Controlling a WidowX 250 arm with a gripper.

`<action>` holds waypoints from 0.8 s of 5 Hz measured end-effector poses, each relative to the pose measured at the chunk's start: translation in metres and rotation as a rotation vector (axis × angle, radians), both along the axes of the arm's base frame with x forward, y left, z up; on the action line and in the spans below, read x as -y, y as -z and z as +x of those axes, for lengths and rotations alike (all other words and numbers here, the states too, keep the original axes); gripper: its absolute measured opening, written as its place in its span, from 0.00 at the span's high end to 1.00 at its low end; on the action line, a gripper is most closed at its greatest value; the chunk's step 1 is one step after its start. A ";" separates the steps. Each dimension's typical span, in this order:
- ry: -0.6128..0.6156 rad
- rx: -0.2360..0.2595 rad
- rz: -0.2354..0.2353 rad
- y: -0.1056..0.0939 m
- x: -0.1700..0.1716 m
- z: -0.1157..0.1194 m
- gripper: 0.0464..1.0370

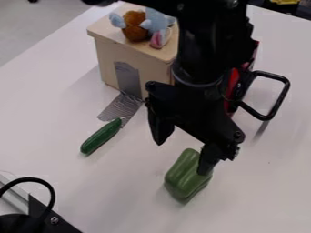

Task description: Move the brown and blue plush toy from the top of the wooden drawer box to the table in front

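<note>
One black hand (pixel 186 150) hangs wide by a green pepper (pixel 182 177); a cucumber (pixel 101 136) lies apart.

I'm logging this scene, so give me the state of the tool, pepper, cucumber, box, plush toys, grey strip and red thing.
Tool: open, one fingertip at the pepper; contact unclear.
Pepper: lying on the table, partly hidden by the tool.
Cucumber: lying flat by the strip.
Box: upright.
Plush toys: on the box.
Grey strip: bent, running from box to table.
Red thing: mostly hidden.
</note>
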State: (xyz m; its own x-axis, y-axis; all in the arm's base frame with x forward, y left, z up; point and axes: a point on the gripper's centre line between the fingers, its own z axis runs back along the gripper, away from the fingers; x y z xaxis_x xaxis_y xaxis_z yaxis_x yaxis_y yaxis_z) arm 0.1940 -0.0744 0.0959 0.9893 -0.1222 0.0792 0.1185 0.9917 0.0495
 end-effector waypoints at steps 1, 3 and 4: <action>-0.002 -0.016 0.006 0.003 -0.002 -0.003 0.04; -0.071 0.079 -0.001 -0.037 -0.055 0.037 0.04; -0.099 0.123 -0.009 -0.064 -0.084 0.060 0.04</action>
